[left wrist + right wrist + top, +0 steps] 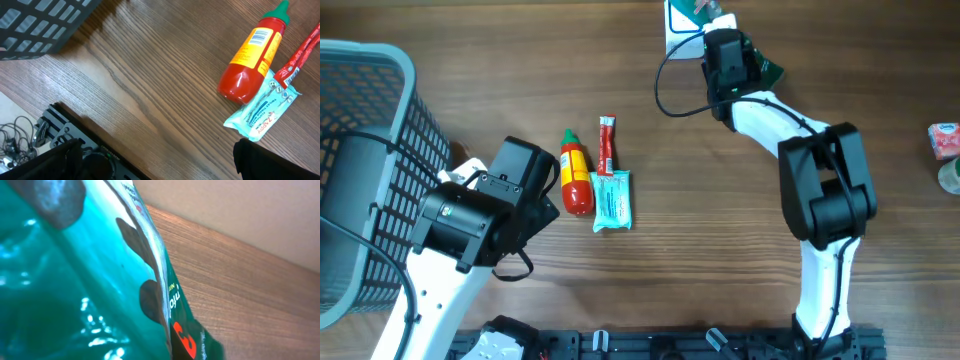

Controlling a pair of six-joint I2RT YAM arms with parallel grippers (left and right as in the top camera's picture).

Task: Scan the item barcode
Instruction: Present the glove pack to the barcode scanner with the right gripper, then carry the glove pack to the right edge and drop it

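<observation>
At the far left of the overhead view a grey basket (380,70) stands on the wooden table (470,40), with the left arm rising beside it. The left gripper (542,188) is fully spread and carries nothing; it sits high over the table, just beside a red sauce bottle (575,175). The left wrist view shows that bottle lying on its side with its barcode label facing up. A red sachet (606,145) lies just right of the bottle, and a teal packet (612,200) lies below the sachet, touching the bottle's base. None of these three items is held. Further right, the right arm reaches to the far edge of the table. The right gripper (725,45) is fully closed on a green packet (767,70), the item in hand, and the right wrist view is filled by its glossy film. A white object (678,30) lies just beside that gripper; it cannot be identified from these views. A pink-topped item (944,140) rests at the right edge, well apart. Assessment: pickup of the green packet is complete. No scanner is identifiable and no barcode is visible on the packet, so the scan itself is judged pending
</observation>
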